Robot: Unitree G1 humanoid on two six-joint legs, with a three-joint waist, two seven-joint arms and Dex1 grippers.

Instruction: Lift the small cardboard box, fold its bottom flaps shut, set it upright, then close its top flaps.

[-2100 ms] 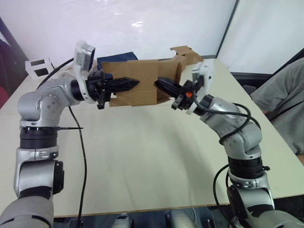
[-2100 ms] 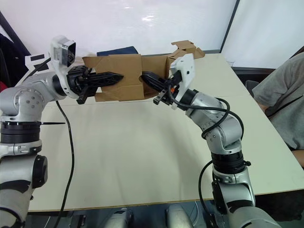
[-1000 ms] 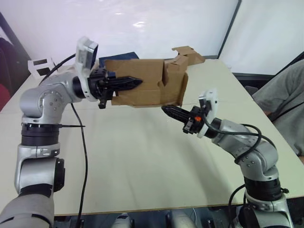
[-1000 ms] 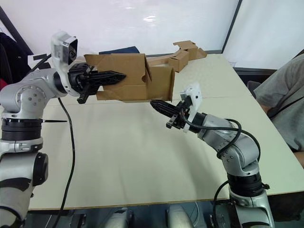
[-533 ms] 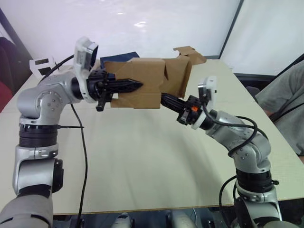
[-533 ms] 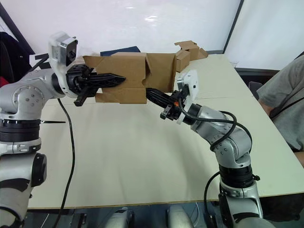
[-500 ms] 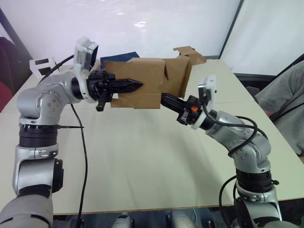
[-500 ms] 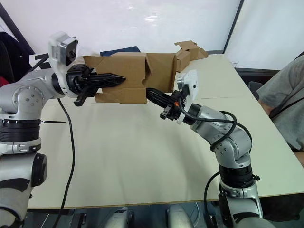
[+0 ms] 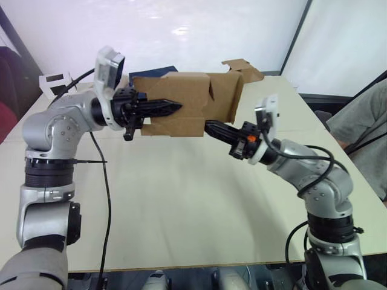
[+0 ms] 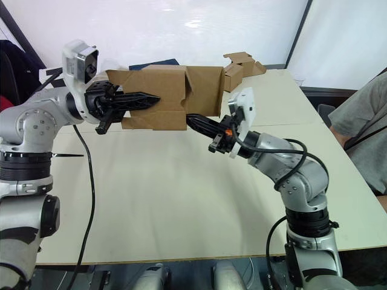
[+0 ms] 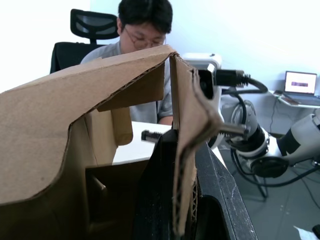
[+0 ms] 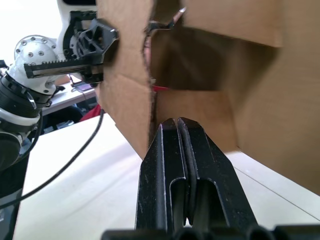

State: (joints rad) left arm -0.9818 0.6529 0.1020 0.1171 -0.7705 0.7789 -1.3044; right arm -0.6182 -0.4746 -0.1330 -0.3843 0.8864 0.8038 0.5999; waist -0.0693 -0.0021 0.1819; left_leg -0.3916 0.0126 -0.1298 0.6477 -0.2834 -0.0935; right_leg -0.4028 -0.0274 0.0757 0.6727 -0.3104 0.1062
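The small cardboard box [image 9: 187, 99] hangs on its side above the table [image 9: 181, 199]. My left gripper [image 9: 175, 107] is shut on its near wall, and the wrist view shows a finger [image 11: 220, 190] on each side of the cardboard. The end of the box facing right has its flaps partly folded, with one flap [image 9: 225, 99] sticking out to the right. My right gripper [image 9: 209, 125] is shut and empty. Its tip sits just below that end, at the lower flap [image 12: 195, 112]. I cannot tell whether it touches the flap.
A second brown box [image 9: 243, 67] joined to cardboard strips lies at the back right. A white cube with black squares [image 9: 51, 82] stands at the far left, and a dark blue object [image 9: 151, 71] lies behind the held box. A person [image 9: 363, 121] sits to the right.
My right gripper moved away from the box's right end and a little lower. It then rose back under that end, shut. The left gripper kept holding the box aloft.
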